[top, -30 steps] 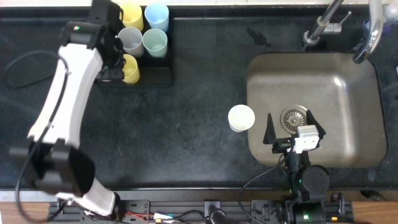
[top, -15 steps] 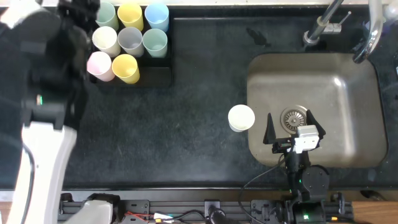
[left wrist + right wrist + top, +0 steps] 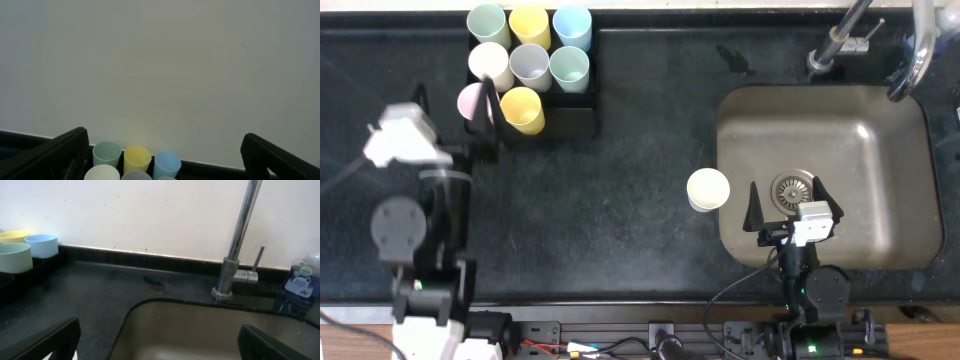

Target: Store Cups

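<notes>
judging by looks, the loose cup (image 3: 707, 189) is a light, stiff plastic tumbler w/ smooth, prob. slippery walls, so pinch it across the side wall approx. mid-height w/ a gentle squeeze, else it may tip or skid. it's pale cream, round, on the black table (image 3: 620, 200) just beside the sink (image 3: 880, 180) left rim, well apart from the rack (image 3: 572, 117) where pastel cups (image 3: 530, 62) sit packed. left jaws are spread wide, nothing between, near the rack; right jaws likewise spread, empty, at the sink close to the loose cup.
</notes>
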### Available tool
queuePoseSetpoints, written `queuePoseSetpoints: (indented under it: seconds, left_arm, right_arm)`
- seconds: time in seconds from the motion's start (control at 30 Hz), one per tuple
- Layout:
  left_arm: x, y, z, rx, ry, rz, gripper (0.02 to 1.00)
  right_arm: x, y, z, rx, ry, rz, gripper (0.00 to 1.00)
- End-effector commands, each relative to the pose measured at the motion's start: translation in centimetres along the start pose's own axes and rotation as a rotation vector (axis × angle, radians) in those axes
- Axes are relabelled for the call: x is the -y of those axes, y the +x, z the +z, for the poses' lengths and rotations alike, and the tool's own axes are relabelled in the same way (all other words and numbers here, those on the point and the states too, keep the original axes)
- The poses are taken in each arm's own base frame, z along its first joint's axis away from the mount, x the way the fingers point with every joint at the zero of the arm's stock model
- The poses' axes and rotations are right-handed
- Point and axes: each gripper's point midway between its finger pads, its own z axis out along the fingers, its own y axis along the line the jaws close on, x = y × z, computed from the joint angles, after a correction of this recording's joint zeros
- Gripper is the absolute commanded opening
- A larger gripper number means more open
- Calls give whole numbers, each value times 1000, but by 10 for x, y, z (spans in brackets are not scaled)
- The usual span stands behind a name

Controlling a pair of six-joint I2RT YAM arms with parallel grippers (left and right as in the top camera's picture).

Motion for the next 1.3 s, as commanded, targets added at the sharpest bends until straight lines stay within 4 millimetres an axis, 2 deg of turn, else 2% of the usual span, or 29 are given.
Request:
queuePoseSetpoints:
  seconds: [0.03,0.27,0.77,1.1,1.27,1.3]
  left_arm:
    - [0,29,-23,-19,41,115,1000]
    - [-18,69,-50,-35,-3,121,1000]
    - [-28,106,-86,47,-9,117,1000]
    - [-41,140,-90,-91,-64,109,1000]
    - [-51,178,-98,-247,-113,9,1000]
    - [-48,179,-98,-250,-102,-20,1000]
  right_arm:
    - [2,3,0,2,11,3,996]
    - [2,3,0,2,11,3,996]
    - [2,3,0,2,11,3,996]
    - [2,3,0,2,11,3,996]
    - [2,3,0,2,11,3,996]
    - [2,3,0,2,11,3,996]
